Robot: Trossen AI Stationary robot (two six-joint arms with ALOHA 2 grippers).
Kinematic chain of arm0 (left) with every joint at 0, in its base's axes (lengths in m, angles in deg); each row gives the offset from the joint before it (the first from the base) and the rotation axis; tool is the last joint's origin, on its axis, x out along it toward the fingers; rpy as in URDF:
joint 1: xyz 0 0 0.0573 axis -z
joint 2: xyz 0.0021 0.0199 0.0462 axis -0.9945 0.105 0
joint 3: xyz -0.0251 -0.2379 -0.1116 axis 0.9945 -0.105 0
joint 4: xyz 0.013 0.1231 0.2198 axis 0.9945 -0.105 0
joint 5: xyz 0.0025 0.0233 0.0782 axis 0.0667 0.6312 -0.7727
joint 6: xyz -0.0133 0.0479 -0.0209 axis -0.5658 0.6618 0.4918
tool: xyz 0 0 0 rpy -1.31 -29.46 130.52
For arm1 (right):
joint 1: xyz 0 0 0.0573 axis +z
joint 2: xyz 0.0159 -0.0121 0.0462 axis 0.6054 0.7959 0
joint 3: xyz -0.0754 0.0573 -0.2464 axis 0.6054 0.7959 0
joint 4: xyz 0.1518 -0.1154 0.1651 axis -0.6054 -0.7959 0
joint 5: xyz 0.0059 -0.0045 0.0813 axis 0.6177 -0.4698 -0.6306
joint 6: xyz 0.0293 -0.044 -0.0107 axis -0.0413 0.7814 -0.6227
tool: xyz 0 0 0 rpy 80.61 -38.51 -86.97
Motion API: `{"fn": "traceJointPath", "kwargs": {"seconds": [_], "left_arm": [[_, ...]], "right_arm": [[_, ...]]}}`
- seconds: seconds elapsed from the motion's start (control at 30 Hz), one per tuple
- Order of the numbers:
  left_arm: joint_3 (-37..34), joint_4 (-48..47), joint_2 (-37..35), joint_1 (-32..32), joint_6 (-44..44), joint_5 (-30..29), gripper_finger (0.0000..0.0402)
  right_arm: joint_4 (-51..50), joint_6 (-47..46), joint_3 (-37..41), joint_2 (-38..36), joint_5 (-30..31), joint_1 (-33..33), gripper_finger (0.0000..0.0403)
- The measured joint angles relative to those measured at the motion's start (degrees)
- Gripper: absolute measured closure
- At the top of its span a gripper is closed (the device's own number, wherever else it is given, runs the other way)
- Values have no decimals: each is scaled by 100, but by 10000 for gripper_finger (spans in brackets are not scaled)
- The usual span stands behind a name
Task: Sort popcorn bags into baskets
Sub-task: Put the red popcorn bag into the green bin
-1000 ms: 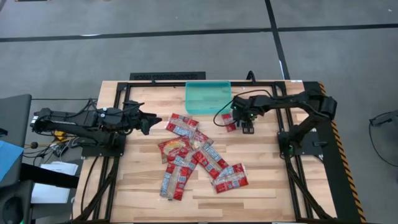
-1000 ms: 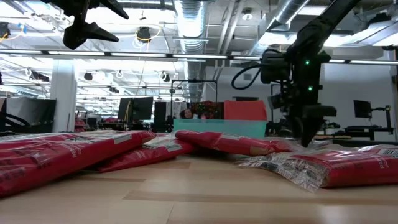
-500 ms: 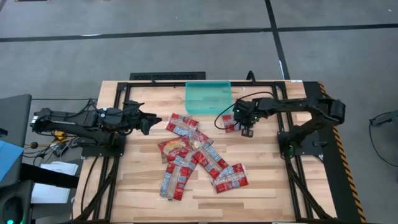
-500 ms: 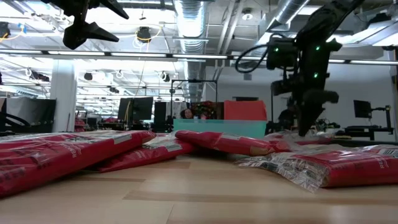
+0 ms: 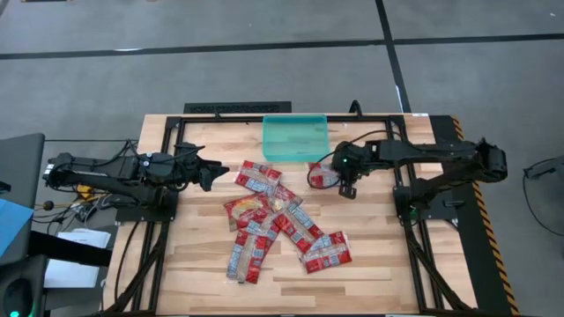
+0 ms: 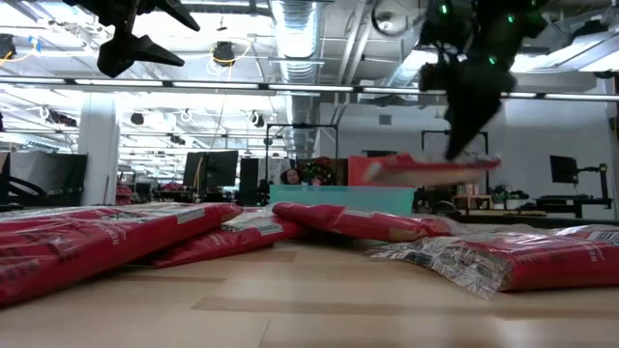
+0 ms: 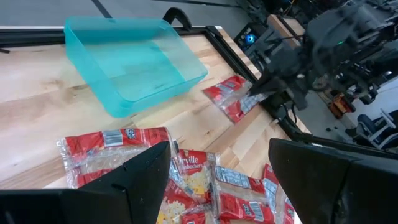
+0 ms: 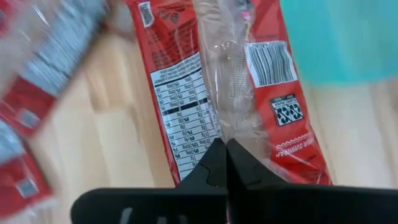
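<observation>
Several red popcorn bags (image 5: pixel 273 220) lie in a loose pile on the wooden table. The teal basket (image 5: pixel 295 138) stands at the far edge, its floor bare. Just right of it, my right gripper (image 5: pixel 345 185) is shut on one long popcorn bag (image 5: pixel 320 174), which the low view shows as a bag (image 6: pixel 426 169) raised above the table. At the pile's left, my left gripper (image 5: pixel 214 174) hangs open above the table, holding nothing. My right gripper pinches the bag's end toward the table's right (image 8: pixel 219 144) between its two fingers, at the clear middle seam on the printed back. The fingers come from above, pointing down. The bag sticks out toward the table's left, about level and lifted clear of the table.
Black frame rails (image 5: pixel 238 107) run along the table's far edge behind the basket. Bare wood lies between the pile and the right arm's base (image 5: pixel 423 198). The left wrist view shows the basket (image 7: pixel 134 62) and the raised bag (image 7: pixel 233 99) beside it.
My right gripper has taken hold of the bag that lay right of the basket and gone up with it. The bag, flat on the wood a second ago, now hangs about level and clear of the table.
</observation>
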Motion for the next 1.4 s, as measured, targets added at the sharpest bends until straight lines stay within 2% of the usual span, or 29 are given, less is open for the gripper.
{"fn": "traceJointPath", "kwargs": {"seconds": [0.17,0.3,0.57,0.83,1.0,1.2,1.3,1.4], "left_arm": [[0,2,0,0,0,-30,142],[0,2,-1,0,0,-33,142],[0,-97,-1,0,-6,-88,142],[0,-121,-2,0,-26,-116,142],[0,-128,-1,0,-25,-131,142],[0,-151,-2,0,-24,-41,142],[0,-232,-2,0,-16,121,142],[0,-345,0,2,20,261,142]], "right_arm": [[197,164,-685,139,107,24,399],[494,467,-1182,490,275,-231,400],[1067,1230,-1964,1807,352,-878,399],[1062,1709,-2566,3074,530,-1589,388],[753,1726,-3007,3524,508,-1697,335],[282,1900,-3498,3659,445,-1669,228],[-280,1766,-3764,3456,51,-1570,185],[-797,1341,-3826,3013,-732,-1347,170]]}}
